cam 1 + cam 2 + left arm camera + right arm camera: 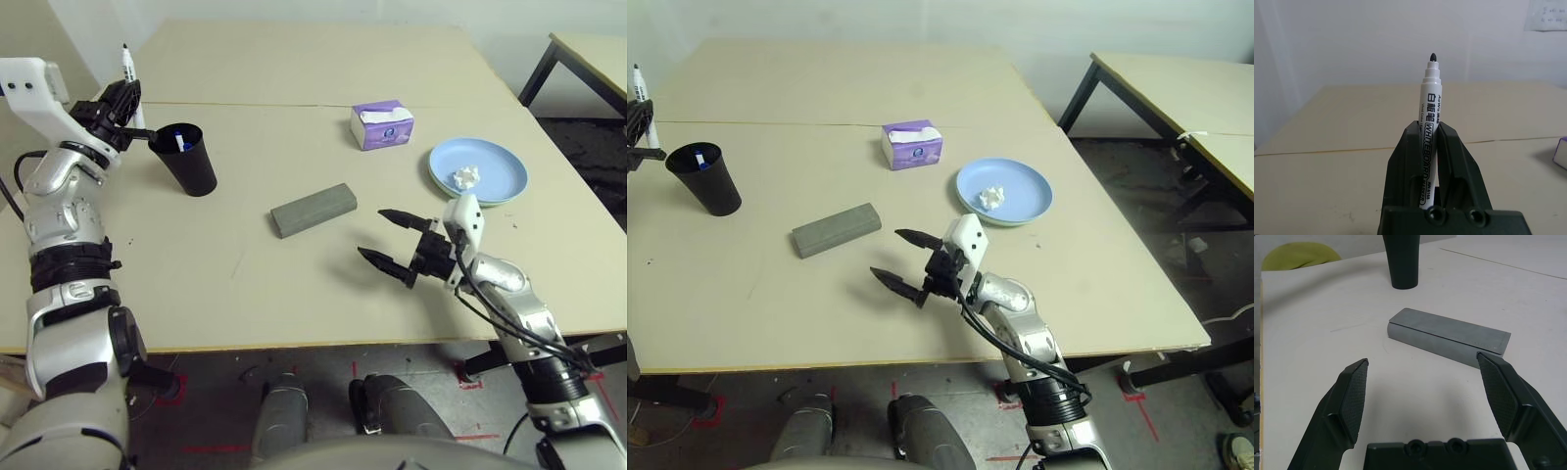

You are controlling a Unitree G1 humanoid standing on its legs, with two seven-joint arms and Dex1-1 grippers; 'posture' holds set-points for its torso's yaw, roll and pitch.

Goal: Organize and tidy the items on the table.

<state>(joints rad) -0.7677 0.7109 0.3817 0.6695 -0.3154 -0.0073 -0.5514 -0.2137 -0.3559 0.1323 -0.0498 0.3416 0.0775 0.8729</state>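
My left gripper [121, 102] is shut on a white marker [1431, 98], held upright with its dark tip up, just left of the black cup [188, 159] and above the table [196, 274]. A blue-capped marker [179, 144] stands inside the cup. At the table's middle lies the grey glasses case [313, 209]. My right gripper [371, 233] hovers open just to the case's right, with nothing between its fingers [1354, 396]. A white crumpled paper wad [465, 177] rests on the light-blue plate [500, 162], which sits on a green plate rim.
The purple tissue box [382, 124] stands behind the case, left of the plates. A seam crosses the far part of the table. A separate dark-legged table [1176, 83] stands off to the right. Bare tabletop lies along the front edge.
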